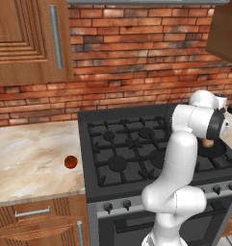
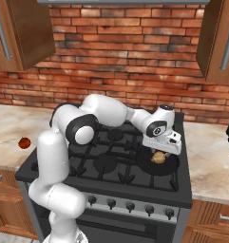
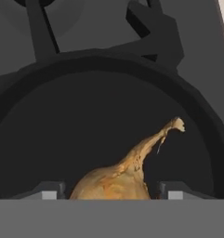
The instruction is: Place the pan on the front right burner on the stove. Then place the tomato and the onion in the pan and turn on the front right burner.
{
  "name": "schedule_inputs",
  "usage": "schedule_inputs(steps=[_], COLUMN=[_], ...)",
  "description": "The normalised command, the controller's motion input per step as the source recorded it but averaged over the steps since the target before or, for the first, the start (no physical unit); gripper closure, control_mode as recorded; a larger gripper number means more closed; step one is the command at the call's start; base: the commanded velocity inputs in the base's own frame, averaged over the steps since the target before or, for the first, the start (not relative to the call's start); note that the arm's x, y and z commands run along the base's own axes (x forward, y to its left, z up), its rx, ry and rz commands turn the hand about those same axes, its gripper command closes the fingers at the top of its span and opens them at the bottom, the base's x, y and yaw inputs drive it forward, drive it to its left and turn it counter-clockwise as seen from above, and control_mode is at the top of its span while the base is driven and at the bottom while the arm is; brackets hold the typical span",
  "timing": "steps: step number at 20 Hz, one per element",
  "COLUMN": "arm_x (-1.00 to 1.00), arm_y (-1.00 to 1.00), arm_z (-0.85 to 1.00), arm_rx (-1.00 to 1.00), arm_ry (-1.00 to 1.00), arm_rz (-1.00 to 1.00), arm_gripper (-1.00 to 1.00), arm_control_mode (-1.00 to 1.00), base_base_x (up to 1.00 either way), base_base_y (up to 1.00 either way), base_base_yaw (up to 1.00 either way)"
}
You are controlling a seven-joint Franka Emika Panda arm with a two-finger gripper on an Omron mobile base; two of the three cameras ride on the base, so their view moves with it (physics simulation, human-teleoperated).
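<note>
The black pan (image 2: pixel 147 167) sits on the front right burner of the stove (image 2: pixel 101 163). Inside it lies the tan onion (image 2: pixel 158 157), stalk up. My gripper (image 2: pixel 160 151) hangs right over the pan with its fingers on either side of the onion. In the hand view the onion (image 3: pixel 115 179) fills the space between the two tips, a thin gap shows on each side, and the pan's floor (image 3: pixel 85 121) spreads beyond it. The gripper (image 3: pixel 111 190) stands open. The red tomato (image 1: pixel 70 162) lies on the counter left of the stove (image 1: pixel 117 144), far from my hand.
Marble counter (image 1: pixel 26 153) runs left of the stove, and more counter (image 2: pixel 211 156) lies to its right. Black knobs (image 2: pixel 130 206) line the steel front. Wooden cabinets (image 1: pixel 26 38) hang above a brick wall. My arm arches across the cooktop's middle burners.
</note>
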Motion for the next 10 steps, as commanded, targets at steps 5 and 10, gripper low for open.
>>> schedule_inputs(steps=[5,10], arm_x=[-0.05,-0.18], arm_y=[0.00,0.05], arm_z=[0.08,0.68], arm_rx=[0.00,0.00], arm_ry=[0.00,-0.06], arm_rz=[0.00,0.00], arm_gripper=[-1.00,-1.00], arm_control_mode=[-1.00,-1.00], base_base_x=[0.00,0.00], base_base_y=[0.00,0.00], base_base_yaw=[0.00,0.00])
